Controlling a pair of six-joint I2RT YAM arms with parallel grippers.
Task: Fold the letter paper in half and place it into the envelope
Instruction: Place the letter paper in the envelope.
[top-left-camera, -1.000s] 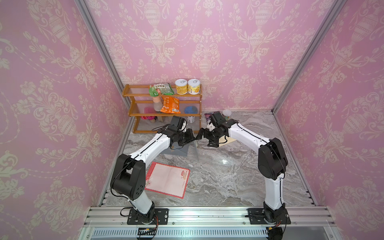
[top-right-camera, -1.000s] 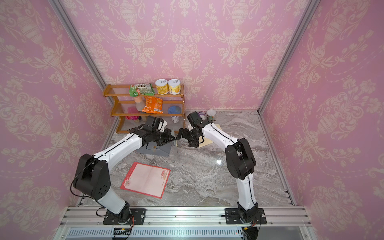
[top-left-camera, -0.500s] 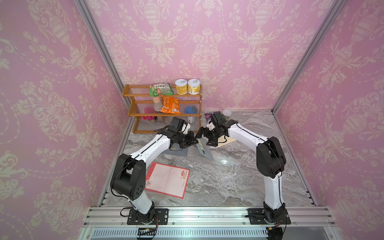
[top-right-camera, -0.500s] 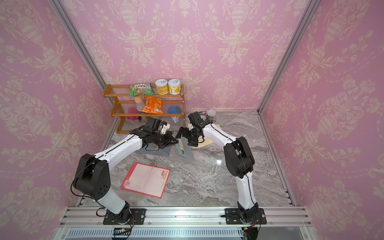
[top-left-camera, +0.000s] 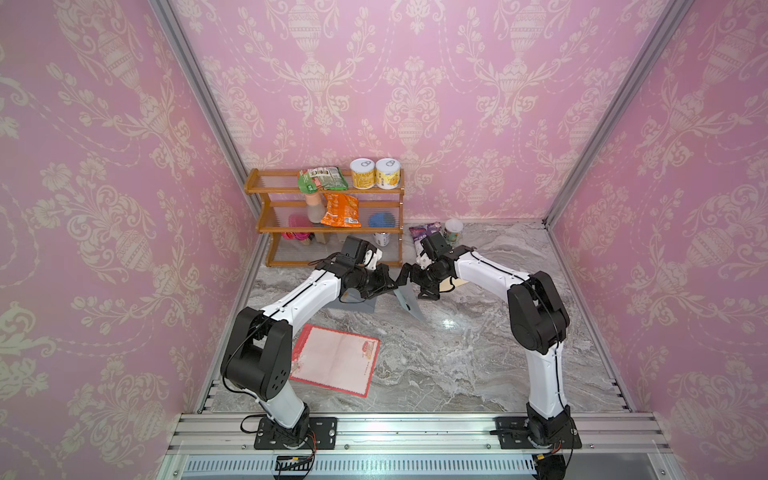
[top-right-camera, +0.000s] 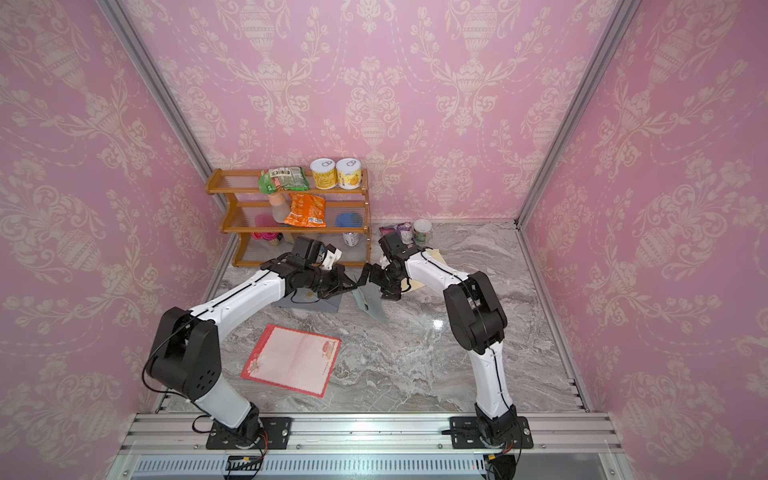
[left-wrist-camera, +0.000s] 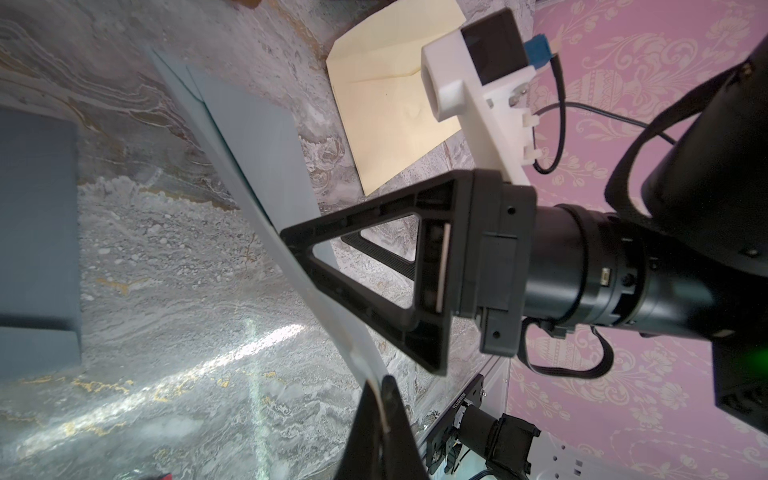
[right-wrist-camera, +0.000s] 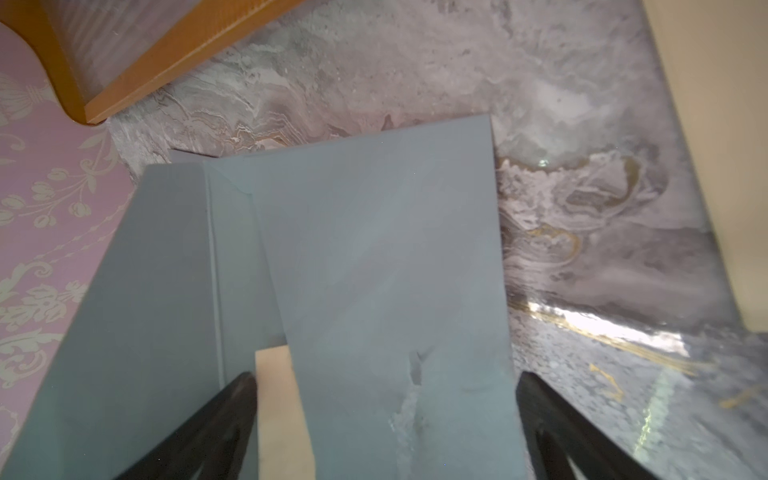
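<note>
The letter paper (top-left-camera: 334, 359) (top-right-camera: 293, 359), pink with a red border, lies flat and unfolded on the marble near the left arm's base. A grey-blue envelope (top-left-camera: 409, 302) (top-right-camera: 371, 306) hangs tilted above the table at the back. My left gripper (top-left-camera: 392, 284) (left-wrist-camera: 380, 388) is shut on the envelope's pale edge. My right gripper (top-left-camera: 409, 281) (right-wrist-camera: 384, 392) is open, with one finger on each side of the envelope (right-wrist-camera: 374, 257). The envelope's flap (right-wrist-camera: 145, 291) stands open beside a cream strip (right-wrist-camera: 278, 407).
A grey flat piece (top-left-camera: 360, 305) (left-wrist-camera: 37, 237) lies on the table under the left arm. A cream envelope (left-wrist-camera: 390, 108) (top-right-camera: 432, 259) lies under the right arm. A wooden shelf (top-left-camera: 328, 189) with cans and snack bags stands at the back left. A cup (top-left-camera: 453, 230) and a purple packet stand beside it.
The grey-blue envelope has swung and turned as it hangs from my left gripper. The letter paper has not moved.
</note>
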